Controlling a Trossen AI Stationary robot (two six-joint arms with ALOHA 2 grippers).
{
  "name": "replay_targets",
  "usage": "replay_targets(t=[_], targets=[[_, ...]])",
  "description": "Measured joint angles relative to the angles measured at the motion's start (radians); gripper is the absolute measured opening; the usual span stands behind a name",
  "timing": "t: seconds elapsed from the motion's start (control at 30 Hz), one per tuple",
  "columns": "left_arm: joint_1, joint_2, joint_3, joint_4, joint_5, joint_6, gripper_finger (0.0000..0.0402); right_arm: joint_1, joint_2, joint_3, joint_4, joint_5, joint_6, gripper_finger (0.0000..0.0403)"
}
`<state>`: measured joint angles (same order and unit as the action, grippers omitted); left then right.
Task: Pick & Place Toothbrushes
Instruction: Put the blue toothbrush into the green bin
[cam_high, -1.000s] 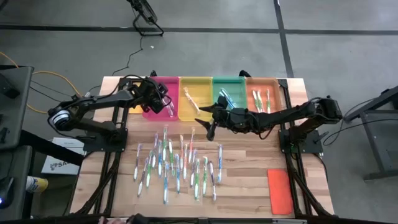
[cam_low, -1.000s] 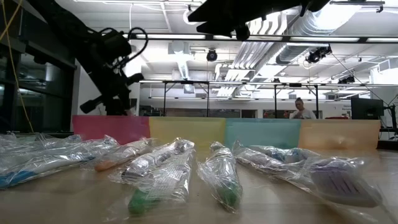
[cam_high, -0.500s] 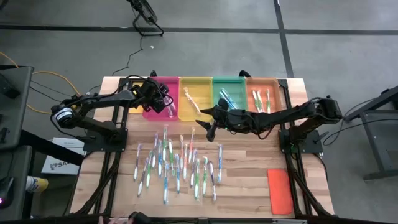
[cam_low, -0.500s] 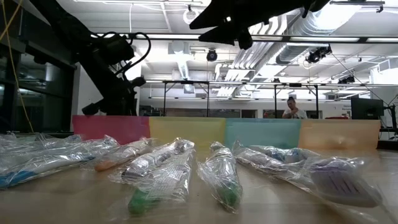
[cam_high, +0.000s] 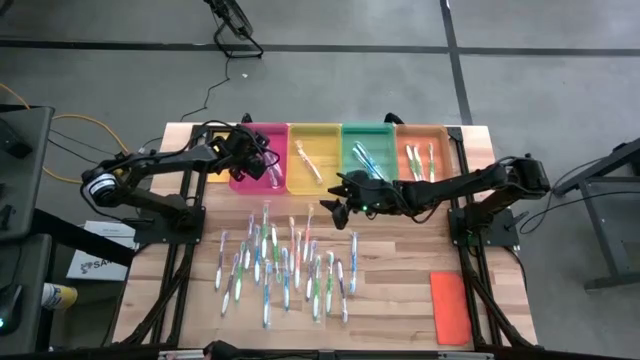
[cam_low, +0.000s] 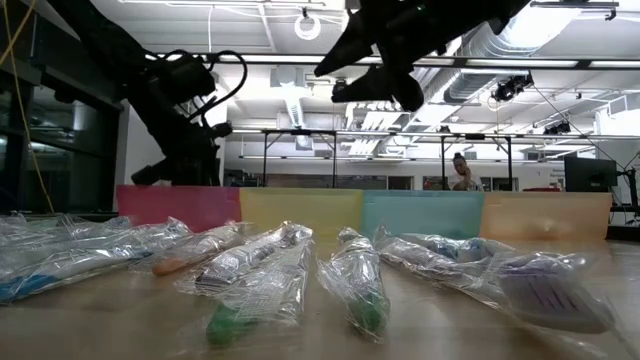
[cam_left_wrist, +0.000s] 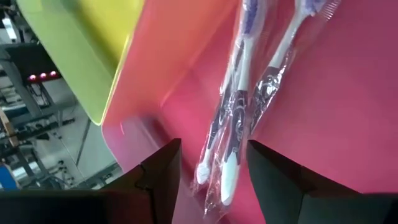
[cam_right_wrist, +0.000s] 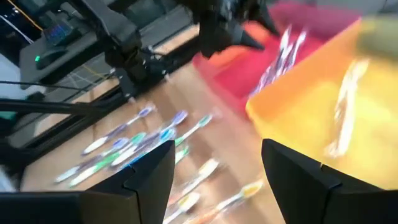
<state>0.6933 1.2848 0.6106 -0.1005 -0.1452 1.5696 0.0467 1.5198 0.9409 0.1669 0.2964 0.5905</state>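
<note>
Two dark arms are working a table strewn with wrapped toothbrushes as sorting is running on.

The left gripper is hanging over the pink tray at the worktop's far edge, fingers apart, with three wrapped brushes lying loose in the tray beneath them. The right gripper is hovering, fingers also apart and empty, just short of the yellow tray and above the far end of the pile covering the worktop's middle. Judging from the crowding, its next grab is risking two overlapping wrappers at once, or slippery film sliding free mid-carry.
</note>
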Motion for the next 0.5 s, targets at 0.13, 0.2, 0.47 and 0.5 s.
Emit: replay_targets(t=[0.13, 0.2, 0.47, 0.5], targets=[[0.0, -0.026, 0.0, -0.01, 0.042, -0.029, 0.0175, 0.0, 0.0, 0.0, -0.012, -0.059, 0.09, 0.0233], [0.0, -0.05, 0.0, -0.01, 0.079, -0.048, 0.0175, 0.001, 0.0, 0.0, -0.012, -0.07, 0.125, 0.0233], [0.0, -0.176, 0.0, -0.064, 0.23, -0.092, 0.0175, 0.035, 0.0, 0.051, -0.127, -0.027, 0.207, 0.0227], [0.0, -0.193, 0.0, -0.079, 0.246, -0.094, 0.0175, 0.041, 0.0, 0.071, -0.173, -0.009, 0.218, 0.0225]])
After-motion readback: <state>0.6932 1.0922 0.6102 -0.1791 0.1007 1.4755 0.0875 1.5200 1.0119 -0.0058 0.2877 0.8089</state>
